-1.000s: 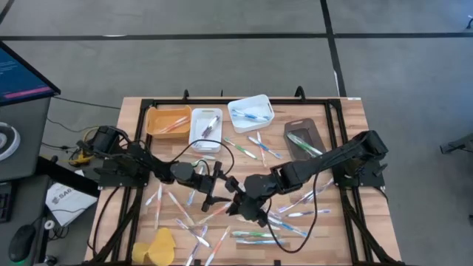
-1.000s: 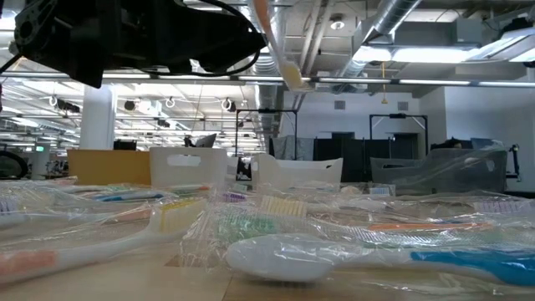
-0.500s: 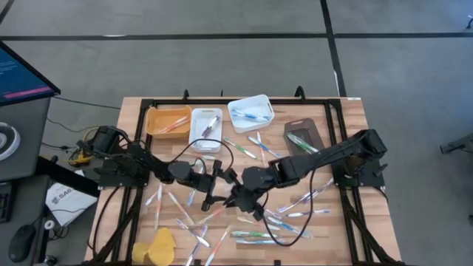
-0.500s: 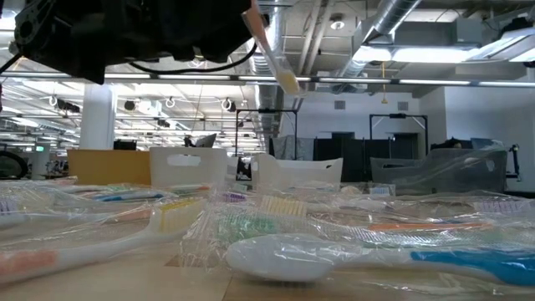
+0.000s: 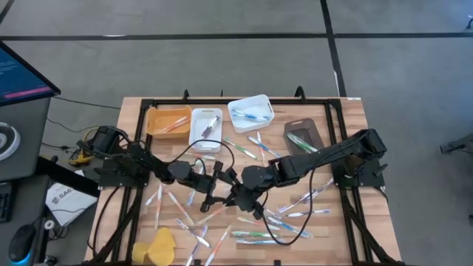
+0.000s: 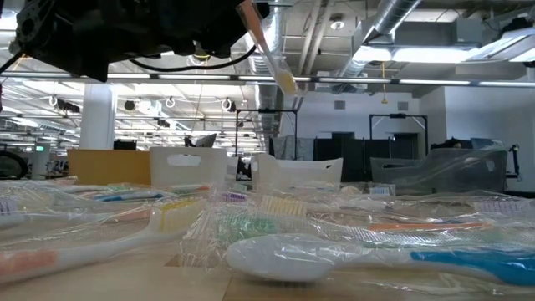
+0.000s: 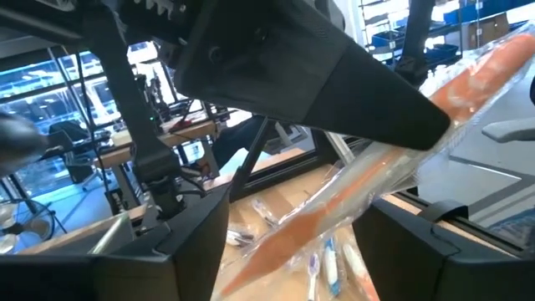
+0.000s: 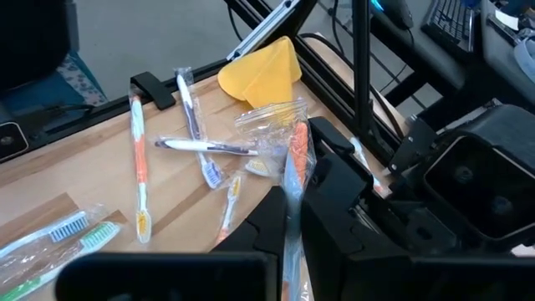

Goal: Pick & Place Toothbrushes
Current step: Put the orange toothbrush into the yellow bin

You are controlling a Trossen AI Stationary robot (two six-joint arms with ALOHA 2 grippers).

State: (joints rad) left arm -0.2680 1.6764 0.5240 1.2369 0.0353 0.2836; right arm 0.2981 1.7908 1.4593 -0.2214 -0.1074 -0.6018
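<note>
Four bins (image 5: 205, 130) are ranged in a row along the table's (image 5: 353, 111) far edge, each with toothbrushes inside. Loose toothbrushes (image 5: 262, 236) are scattered over the middle and near part. A cloth lump (image 5: 157, 246) is seen at the near left corner. The two grippers meet above the table's centre, left gripper (image 5: 219, 185) just left of right gripper (image 5: 238, 196), a wrapped toothbrush (image 7: 351, 191) between them.

High view: straight down, far off, takes in whole table (image 5: 355, 111) and floor. Low view: at tabletop level, very close to wrapped toothbrushes (image 6: 276, 251), facing the hall behind. Wrist views: tight, the left facing the other arm, the right looking down over the table; both share the wrapped orange toothbrush (image 7: 351, 196) held midair.
</note>
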